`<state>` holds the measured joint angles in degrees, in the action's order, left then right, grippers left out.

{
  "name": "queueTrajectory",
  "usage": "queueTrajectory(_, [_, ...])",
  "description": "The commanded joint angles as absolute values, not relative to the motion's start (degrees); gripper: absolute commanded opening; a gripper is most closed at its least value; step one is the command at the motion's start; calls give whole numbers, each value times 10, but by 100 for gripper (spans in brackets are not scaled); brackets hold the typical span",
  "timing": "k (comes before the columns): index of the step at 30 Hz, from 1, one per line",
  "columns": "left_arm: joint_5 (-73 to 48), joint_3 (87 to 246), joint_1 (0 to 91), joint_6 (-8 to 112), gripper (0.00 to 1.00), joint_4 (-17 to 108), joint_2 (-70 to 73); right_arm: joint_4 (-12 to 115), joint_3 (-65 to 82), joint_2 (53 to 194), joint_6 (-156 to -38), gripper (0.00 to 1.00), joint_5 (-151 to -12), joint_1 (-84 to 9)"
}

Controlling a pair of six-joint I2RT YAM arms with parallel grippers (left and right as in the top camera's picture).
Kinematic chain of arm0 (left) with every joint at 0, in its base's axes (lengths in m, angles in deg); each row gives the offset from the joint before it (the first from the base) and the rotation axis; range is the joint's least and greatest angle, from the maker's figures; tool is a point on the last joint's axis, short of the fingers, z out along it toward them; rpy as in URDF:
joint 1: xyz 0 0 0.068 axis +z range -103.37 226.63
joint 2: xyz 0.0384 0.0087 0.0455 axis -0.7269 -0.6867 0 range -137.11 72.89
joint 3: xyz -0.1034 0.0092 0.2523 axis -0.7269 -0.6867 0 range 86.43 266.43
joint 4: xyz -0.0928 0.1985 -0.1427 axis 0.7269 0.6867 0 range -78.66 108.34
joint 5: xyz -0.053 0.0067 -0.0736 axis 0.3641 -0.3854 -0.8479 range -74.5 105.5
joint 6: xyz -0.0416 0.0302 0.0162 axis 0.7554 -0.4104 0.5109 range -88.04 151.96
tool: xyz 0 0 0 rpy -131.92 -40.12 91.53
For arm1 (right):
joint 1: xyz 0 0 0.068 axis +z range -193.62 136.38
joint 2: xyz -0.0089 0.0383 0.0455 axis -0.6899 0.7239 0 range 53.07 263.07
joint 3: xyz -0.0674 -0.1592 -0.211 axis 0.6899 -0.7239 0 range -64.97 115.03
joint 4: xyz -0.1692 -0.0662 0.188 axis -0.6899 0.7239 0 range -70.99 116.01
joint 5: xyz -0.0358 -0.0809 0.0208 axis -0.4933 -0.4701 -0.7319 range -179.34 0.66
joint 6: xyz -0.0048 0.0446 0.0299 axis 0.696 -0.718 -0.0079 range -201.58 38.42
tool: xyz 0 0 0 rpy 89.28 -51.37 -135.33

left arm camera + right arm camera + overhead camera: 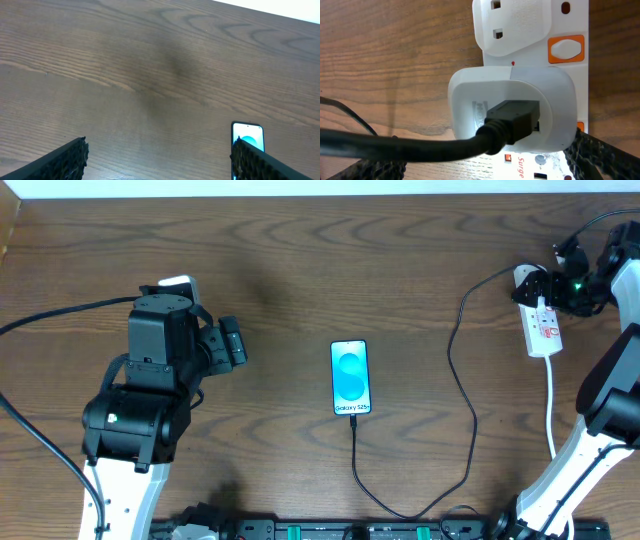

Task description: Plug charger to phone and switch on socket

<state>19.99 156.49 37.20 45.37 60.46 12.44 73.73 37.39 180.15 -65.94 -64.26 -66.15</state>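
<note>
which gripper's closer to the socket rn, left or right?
Right. The right gripper hangs over the socket at the end with the white plug adapter. The left gripper is across the table, left of the phone.

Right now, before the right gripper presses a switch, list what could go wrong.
1. The clear orange switch sits beside the upper outlet; the one by the adapter is mostly hidden, so the right gripper may press the wrong one.
2. Shoving the socket could tug the charger from the phone.
</note>
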Motion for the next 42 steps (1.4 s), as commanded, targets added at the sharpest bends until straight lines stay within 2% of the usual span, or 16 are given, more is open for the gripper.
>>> queueTrajectory(1, [207, 1570, 373, 445, 91, 606, 123, 738, 362, 1807, -663, 99, -622, -654])
queueTrajectory(33, [207, 1570, 373, 445, 91, 606, 123, 730, 326, 1807, -661, 99, -539, -653])
queueTrajectory(42, [207, 1570, 373, 445, 91, 606, 123, 757, 370, 1784, -799, 99, -704, -670])
